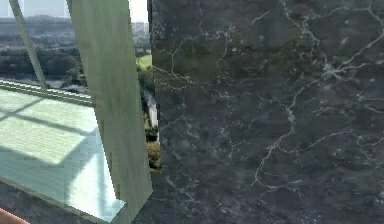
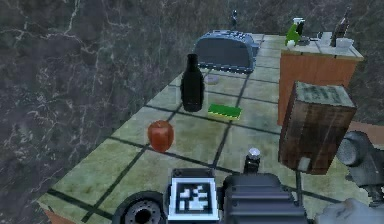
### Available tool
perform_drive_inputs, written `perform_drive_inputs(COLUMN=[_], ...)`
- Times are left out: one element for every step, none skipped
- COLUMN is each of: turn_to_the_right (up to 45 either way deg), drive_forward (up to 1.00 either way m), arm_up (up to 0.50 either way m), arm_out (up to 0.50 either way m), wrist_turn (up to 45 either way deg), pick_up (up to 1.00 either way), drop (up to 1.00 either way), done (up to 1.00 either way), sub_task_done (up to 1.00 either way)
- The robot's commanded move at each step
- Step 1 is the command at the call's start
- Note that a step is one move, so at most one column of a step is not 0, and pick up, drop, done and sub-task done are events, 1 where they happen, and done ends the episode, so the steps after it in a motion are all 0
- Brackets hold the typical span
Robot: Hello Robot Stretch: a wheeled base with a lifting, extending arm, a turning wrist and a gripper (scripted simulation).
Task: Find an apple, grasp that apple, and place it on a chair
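One red apple sits on the counter, so grasping is next: reach out to it; whether the fingers hold anything I cannot tell.

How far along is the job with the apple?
Found: the apple lies on the tiled counter, near a dark bottle. Not grasped yet: it rests on the surface, apart from the gripper. Left: grasping it and placing it on a chair.
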Motion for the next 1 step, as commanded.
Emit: perform_drive_inputs(turn_to_the_right=[0.0], drive_forward=[0.0], arm_up=[0.0], arm_out=[0.22], wrist_turn=[0.0], pick_up=[0.0], drop=[0.0], done=[0.0], sub_task_done=[0.0])
